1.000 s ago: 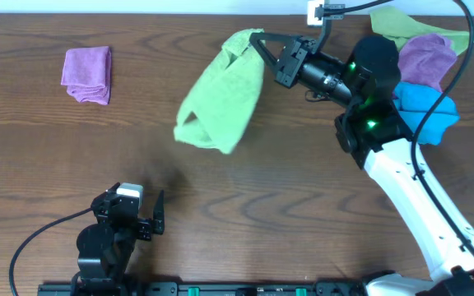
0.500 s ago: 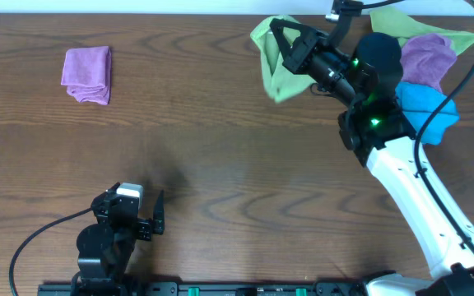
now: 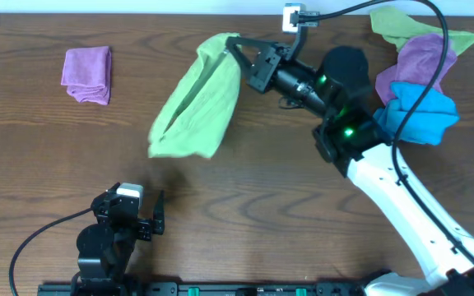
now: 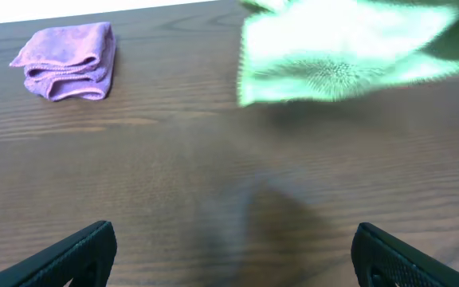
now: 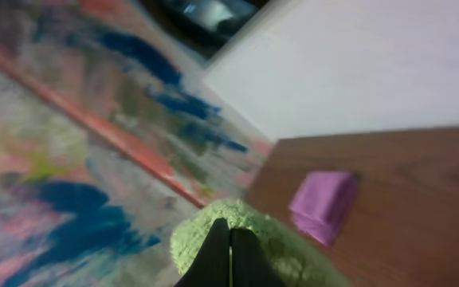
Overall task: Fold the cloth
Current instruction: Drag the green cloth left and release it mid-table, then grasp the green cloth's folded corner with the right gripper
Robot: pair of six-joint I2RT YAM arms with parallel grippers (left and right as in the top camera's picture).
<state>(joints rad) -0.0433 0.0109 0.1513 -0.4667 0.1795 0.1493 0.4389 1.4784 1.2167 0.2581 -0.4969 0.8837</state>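
Note:
The lime-green cloth (image 3: 192, 111) hangs crumpled in the air over the far middle of the table, drooping toward the left. My right gripper (image 3: 230, 43) is shut on its top corner. In the right wrist view the black fingertips (image 5: 229, 233) are pressed together with the cloth (image 5: 194, 239) bunched around them. My left gripper (image 4: 233, 255) rests low at the near left of the table, open and with nothing between its fingers (image 4: 78, 255). The cloth (image 4: 341, 56) shows blurred at the top of the left wrist view, ahead of that gripper. In the overhead view the left gripper (image 3: 151, 215) is a short way from the cloth.
A folded purple cloth (image 3: 87, 74) lies at the far left, also in the left wrist view (image 4: 66, 60). At the far right corner is a pile of a duller green cloth (image 3: 401, 25), a purple cloth (image 3: 422, 57) and a blue cloth (image 3: 422, 111).
The right gripper swung the cloth back toward the far right, then out to the left again; the cloth now hangs further left. The left arm has not moved.

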